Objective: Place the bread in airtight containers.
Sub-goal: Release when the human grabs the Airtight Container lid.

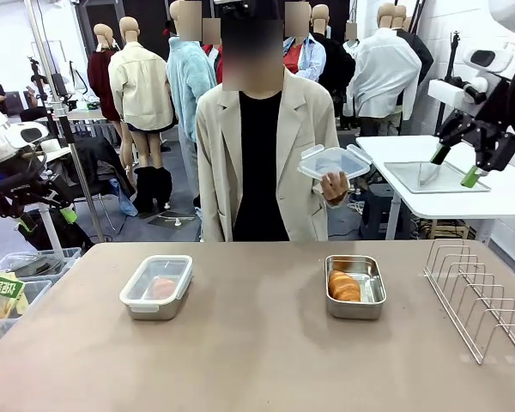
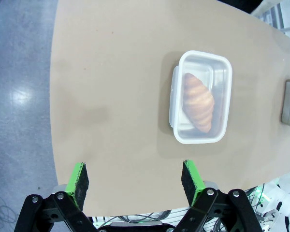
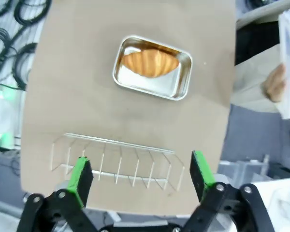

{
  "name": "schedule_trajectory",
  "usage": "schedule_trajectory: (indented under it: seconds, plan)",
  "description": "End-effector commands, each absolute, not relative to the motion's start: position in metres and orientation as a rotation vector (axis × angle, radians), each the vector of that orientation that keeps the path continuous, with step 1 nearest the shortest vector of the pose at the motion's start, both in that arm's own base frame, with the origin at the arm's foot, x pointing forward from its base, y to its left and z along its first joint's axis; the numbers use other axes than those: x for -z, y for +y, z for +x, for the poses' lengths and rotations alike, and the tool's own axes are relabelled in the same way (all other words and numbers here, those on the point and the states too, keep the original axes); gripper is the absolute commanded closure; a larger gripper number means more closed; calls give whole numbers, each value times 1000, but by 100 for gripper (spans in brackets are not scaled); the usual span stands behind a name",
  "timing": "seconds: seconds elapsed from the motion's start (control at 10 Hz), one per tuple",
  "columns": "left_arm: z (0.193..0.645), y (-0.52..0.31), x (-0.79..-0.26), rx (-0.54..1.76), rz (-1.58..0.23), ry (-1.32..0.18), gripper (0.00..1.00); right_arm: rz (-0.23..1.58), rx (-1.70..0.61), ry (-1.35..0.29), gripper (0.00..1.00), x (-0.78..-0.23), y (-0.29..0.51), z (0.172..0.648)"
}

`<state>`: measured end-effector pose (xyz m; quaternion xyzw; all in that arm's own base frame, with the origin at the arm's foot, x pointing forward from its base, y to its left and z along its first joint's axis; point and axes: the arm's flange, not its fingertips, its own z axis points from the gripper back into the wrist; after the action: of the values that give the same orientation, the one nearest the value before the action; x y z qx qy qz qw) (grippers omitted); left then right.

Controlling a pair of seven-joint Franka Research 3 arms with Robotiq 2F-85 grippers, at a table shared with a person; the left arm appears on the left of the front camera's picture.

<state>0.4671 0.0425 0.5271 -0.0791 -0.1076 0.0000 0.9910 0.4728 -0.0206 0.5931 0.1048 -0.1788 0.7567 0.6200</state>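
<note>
Two steel airtight containers sit on the brown table. The left one [image 1: 156, 287] has a clear lid on, with a croissant [image 2: 199, 101] showing through it. The right one [image 1: 354, 286] is uncovered and holds the other piece of bread [image 1: 344, 286], also clear in the right wrist view [image 3: 150, 63]. Across the table a person holds a clear lid [image 1: 333, 163] at chest height. My left gripper [image 2: 135, 179] hangs open off the table's left side, empty. My right gripper [image 3: 140, 171] is open and empty, raised high at the right [image 1: 454, 167], above the wire rack.
A wire rack [image 1: 476, 296] stands at the table's right edge. Plastic bins [image 1: 17, 283] with packets sit beside the table at the left. Behind, at the right, a white table carries a flat steel tray [image 1: 429, 176].
</note>
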Motion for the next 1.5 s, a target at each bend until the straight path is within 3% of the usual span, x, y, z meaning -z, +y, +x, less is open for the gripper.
schedule_trajectory:
  seconds: [0.0,1.4]
  plan:
    - [467,44,-529,-1,-143,-215,0,243,-1755,-480,0,-582,-23,462]
    - [467,44,-529,-1,-143,-215,0,245,-1734,-428,0,-585,-26,467]
